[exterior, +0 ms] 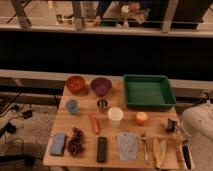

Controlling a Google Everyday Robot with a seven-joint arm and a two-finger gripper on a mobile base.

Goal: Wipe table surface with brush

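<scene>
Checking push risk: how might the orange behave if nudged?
The orange looks round, so it would probably roll. It sits free on the flat table surface, so likely far. The end effector, shut, hangs right of it.

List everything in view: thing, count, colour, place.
table surface: one, pale wood, centre
bowl: one, orange-red, back left
second bowl: one, purple, right of it
tray: one, green, back right
cup: one, blue, left middle
small cup: one, metallic, middle
tall cup: one, white, centre
orange: one, orange, right of tall cup
carrot: one, orange, left of tall cup
grapes: one bunch, dark red, front left
sponge: one, blue, front left corner
flat bar: one, black, front centre
cloth: one, grey-blue, right of bar
fork: one, silver, right of cloth
banana: one, pale yellow, right of fork
robot's wrist camera: one, black, front right edge
robot arm: one, white, right edge
tool: one, dark, shut, over table's right side
</scene>
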